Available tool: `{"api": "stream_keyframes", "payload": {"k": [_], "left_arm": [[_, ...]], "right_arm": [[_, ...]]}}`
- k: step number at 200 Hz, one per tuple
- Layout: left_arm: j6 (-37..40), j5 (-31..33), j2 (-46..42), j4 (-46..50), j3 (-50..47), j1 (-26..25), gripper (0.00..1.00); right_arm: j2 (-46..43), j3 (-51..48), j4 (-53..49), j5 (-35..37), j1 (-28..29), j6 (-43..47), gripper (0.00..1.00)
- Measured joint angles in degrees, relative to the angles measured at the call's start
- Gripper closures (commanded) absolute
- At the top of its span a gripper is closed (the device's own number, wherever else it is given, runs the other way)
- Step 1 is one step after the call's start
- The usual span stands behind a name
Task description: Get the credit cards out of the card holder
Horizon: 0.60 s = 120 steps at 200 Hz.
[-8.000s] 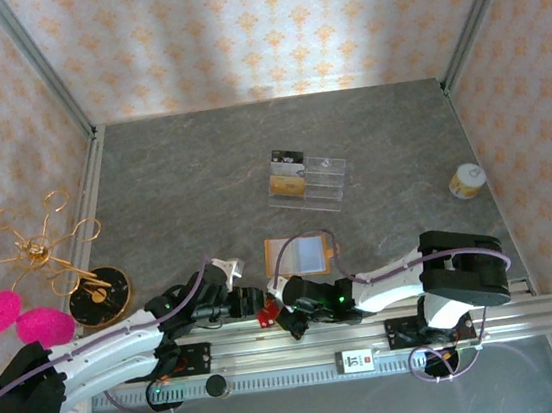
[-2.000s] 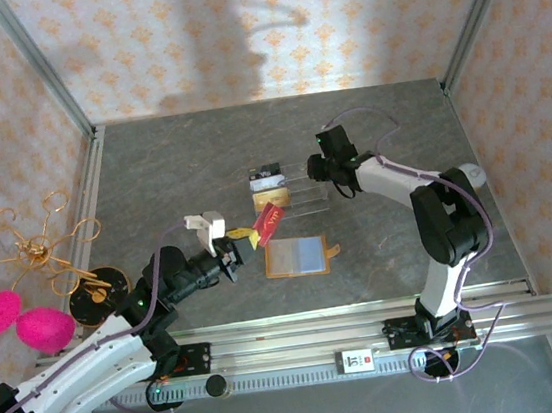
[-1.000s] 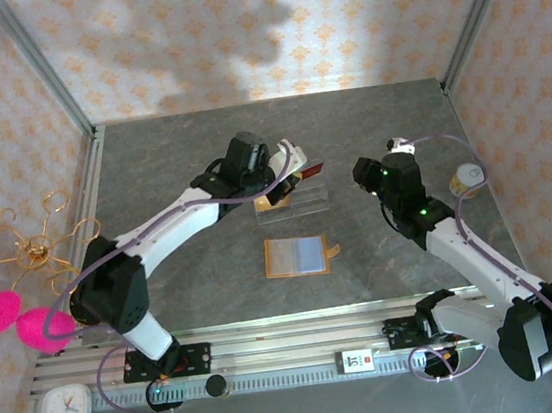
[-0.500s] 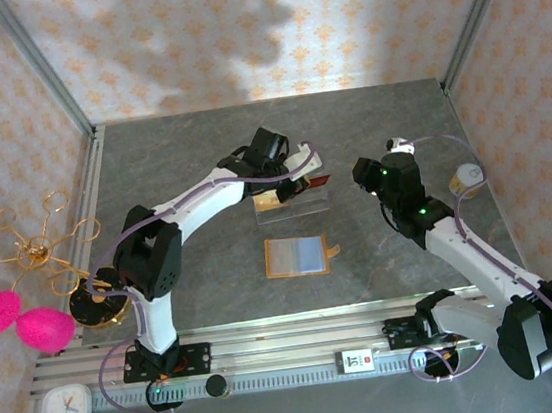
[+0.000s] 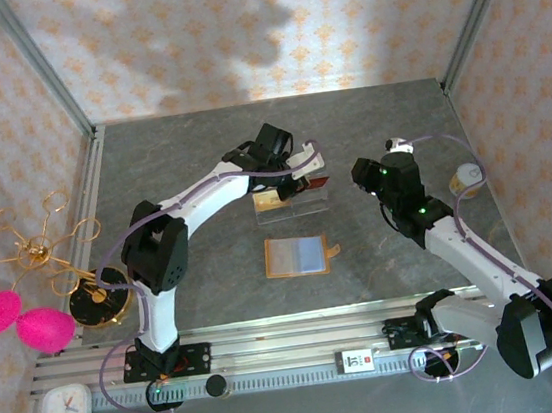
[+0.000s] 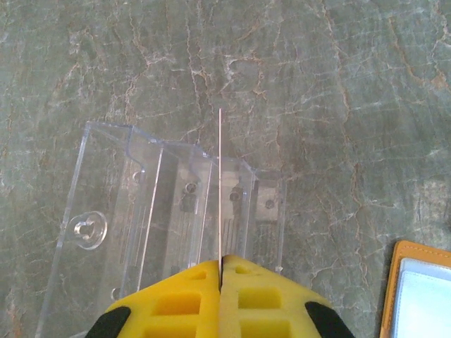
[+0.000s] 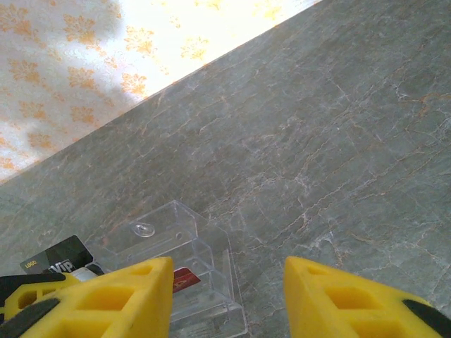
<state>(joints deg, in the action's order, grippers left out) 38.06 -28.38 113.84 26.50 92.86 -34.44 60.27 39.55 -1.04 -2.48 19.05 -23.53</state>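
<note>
Pinching a thin red plastic credit card (image 6: 220, 183) seen edge-on, the left gripper (image 6: 220, 271) has its yellow fingers pressed together on the card's near end, at the bottom centre of the left wrist view. Under the card, a clear acrylic tiered stand (image 6: 106, 211) spreads from the left of that frame to its middle. The card looks light, stiff and slick. A hold on its flat faces near one short end suits it, since pressure on the thin edges could let it skid.

At the lower right corner lies the flat orange-tan leather-like card holder (image 6: 423, 289), open with a grey-blue sleeve facing up. It is probably soft and prone to sliding on the grey marbled tabletop (image 6: 338, 84) unless pinned.

Furthest right, the right gripper (image 7: 227, 274) hangs with its jaws parted, holding nothing.
</note>
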Motion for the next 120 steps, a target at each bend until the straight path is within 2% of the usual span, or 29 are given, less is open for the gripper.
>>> {"api": "stream_keyframes", "payload": {"k": [81,95,120], "left_arm": [[1.1,1.9,2.8,1.9,2.2,0.0,1.00],[1.0,2.2,3.3,2.4,2.4,0.0,0.87],[0.3,3.4,3.6,2.6,2.7,0.0,0.81]], "right_arm": [[0.0,0.0,0.0,-0.9,0.0,0.2,0.56],[0.0,0.0,0.0,-1.3,0.0,0.2,0.56],[0.0,0.0,0.0,-2.1,0.0,0.2,0.55]]}}
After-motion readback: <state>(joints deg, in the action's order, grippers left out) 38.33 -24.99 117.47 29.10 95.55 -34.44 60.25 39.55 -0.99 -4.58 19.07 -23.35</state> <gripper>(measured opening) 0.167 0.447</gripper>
